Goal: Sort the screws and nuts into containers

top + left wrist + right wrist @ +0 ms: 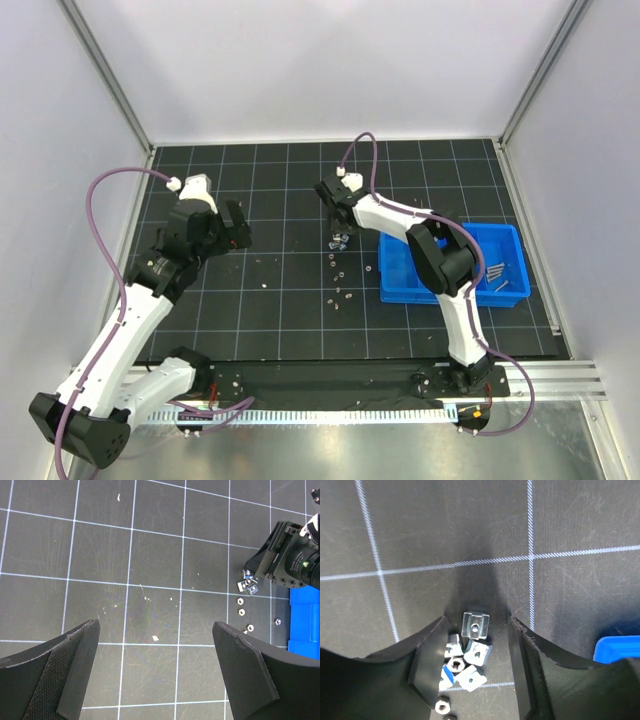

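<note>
Overhead, a black grid mat (280, 320) fills the middle of the frame, with two white arms reaching up from the bottom edge. A bright blue tray (400, 285) lies at centre right, partly hidden by the right arm. Several thin grey screws (497, 272) lie inside it towards its right side.

The right gripper (340, 232) points down at the mat just left of the tray's upper left corner. In its own wrist view, its two dark fingers (427, 667) stand apart. A small heap of pale squarish nuts (476, 652) lies on the mat between them. The lowest nuts of the heap sit close against the left-hand finger, and whether they touch it cannot be told. One nut at the top of the heap has clear gaps on both sides. Nothing is clamped.

More loose nuts (343, 292) trail down the mat below the heap, towards the lower centre of the overhead frame.

The left gripper (236, 226) hangs above bare mat at centre left, well apart from the heap. Its wrist view shows its fingers spread wide with nothing between them.
</note>
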`<state>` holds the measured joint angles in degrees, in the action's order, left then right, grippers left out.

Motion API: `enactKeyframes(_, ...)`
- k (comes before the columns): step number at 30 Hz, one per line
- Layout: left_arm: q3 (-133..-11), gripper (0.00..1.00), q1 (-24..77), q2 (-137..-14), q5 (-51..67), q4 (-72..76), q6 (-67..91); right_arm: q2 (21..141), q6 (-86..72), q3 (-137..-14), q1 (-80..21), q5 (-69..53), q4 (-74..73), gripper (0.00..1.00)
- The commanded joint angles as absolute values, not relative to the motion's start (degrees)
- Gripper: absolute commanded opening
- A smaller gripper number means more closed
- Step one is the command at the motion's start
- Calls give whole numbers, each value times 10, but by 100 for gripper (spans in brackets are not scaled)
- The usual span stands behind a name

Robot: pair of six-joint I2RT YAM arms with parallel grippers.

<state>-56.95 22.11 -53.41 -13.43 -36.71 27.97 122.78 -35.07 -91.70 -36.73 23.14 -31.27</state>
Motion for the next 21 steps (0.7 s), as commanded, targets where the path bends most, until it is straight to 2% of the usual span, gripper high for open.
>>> enactKeyframes(1, -573, 100, 220, -534, -138, -351, 269, 1233, -371, -912, -364, 237, -296, 56)
enactKeyframes(6, -573, 100, 220, -534, -139, -352, 269, 1240, -371, -911, -363, 229, -294, 54)
enactKeyframes(15, -572, 100, 220, -534, -141, -352, 271, 1237, -384, -883, -364, 219, -294, 32)
enactKeyframes(17, -573, 100, 219, -533, -141, -352, 271, 1230, -388, -881, -364, 219, -301, 24)
enactKeyframes(21, -573, 100, 219, -533, -141, -352, 271, 1204, -384, -889, -363, 221, -308, 20)
